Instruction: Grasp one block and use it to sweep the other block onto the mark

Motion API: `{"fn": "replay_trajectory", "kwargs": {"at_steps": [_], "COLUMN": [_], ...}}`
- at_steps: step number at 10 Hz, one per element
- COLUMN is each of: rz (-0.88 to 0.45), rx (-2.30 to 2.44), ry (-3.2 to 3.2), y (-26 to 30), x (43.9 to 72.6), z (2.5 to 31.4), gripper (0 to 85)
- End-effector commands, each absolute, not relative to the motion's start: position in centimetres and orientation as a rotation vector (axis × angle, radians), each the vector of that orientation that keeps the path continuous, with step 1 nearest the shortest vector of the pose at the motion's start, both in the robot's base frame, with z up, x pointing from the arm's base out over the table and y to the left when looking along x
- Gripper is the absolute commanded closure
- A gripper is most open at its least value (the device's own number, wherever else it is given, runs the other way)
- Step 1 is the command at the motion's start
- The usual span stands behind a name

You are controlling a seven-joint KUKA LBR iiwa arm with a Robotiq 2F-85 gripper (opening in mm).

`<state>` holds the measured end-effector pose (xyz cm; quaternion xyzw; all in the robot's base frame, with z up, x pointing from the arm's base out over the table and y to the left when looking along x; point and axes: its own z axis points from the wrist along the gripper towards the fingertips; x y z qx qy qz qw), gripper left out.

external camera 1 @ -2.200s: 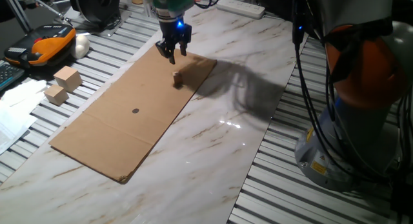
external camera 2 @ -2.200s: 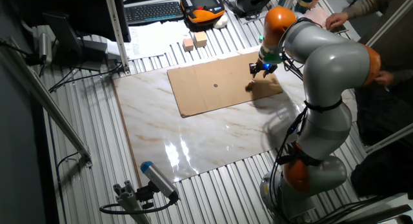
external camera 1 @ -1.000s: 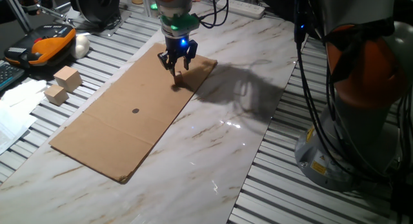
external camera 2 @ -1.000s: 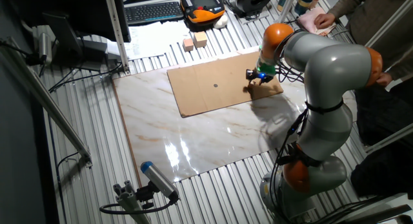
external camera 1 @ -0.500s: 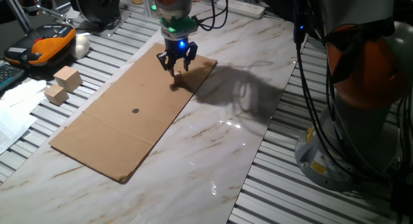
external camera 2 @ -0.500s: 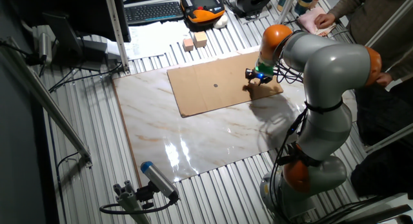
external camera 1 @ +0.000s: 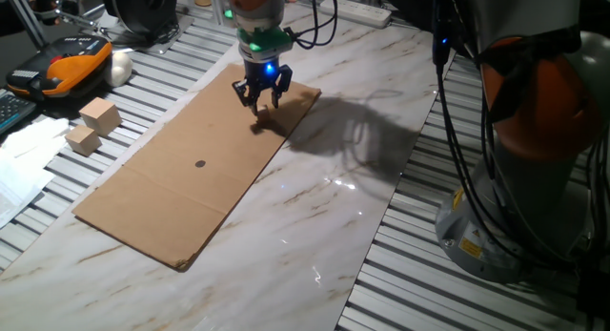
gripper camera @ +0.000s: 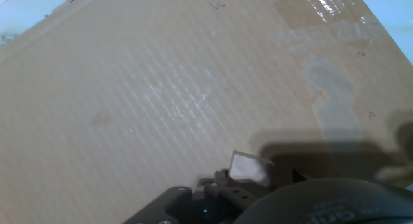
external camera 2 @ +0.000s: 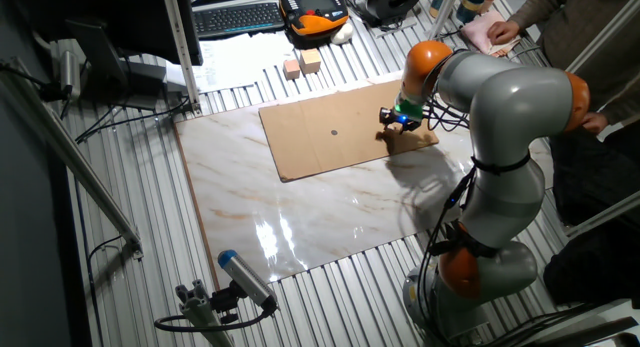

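My gripper is low over the far right end of the brown cardboard sheet, fingers pointing down and spread, so it looks open. It also shows in the other fixed view. The tiny pale tan cube lies on the cardboard right against the dark gripper parts at the bottom of the hand view. In the fixed views it is lost under the fingers and their shadow. The mark is a small dark dot near the sheet's middle, well to the left of the gripper, and it also shows in the other fixed view.
Two larger pale wooden blocks sit on the slatted surface left of the sheet. An orange and black device lies behind them. The arm's base stands at the right. A person's hand is at the far edge.
Over the last 2.2 s the gripper came down and forward onto the spot where the tiny cube lay. In the last second it has hardly moved.
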<state>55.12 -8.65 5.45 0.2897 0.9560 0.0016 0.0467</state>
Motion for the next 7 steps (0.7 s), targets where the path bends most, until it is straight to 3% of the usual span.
{"fn": "replay_trajectory", "kwargs": {"at_steps": [1, 7], "rz": [0.001, 0.0], "rx": [0.881, 0.853], "ry": [2.914, 2.918], "y": [-8.69, -8.58], "x": [55.13, 55.1], "z": [5.3, 5.3], "gripper": [34.0, 34.0]}}
